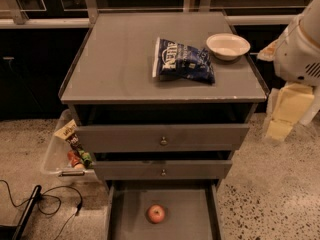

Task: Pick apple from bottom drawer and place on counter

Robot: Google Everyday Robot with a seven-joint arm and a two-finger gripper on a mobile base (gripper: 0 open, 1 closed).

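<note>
Counting off: three grey drawers in the stack, one apple (156,213), one white bowl (228,46), one blue snack bag (184,60), two small round knobs.

Top drawer (125,136) and middle drawer (200,170) at centre frame, one knob apiece, each standing slightly out from the cabinet. Bottom drawer (190,219) pulled out at the lower centre, a shallow grey tray with a plain floor.

Apple alone on that floor, near the middle, touching neither side wall. Small, round, red with a paler yellowish patch on top.

Up on the counter (120,59): bag lying flat right of centre, bowl just beside it toward the upper-right corner, the two very near, contact hard to call.

Gripper (285,116) at the right edge of the frame, beside the counter's right side and higher than its top, cream-coloured, hanging over the speckled floor (270,194), well apart from the apple. Open. Nothing seen held in it. White arm housing (300,49) above it, cut off by the frame edge.

Bottom drawer's front edge cut off at the lower border. Bag lettering unreadable. One clear bin (52,154) at left, partly behind the cabinet, a few snack packets inside, exact number hard to make out. One black cable (50,204) looped at lower left.
</note>
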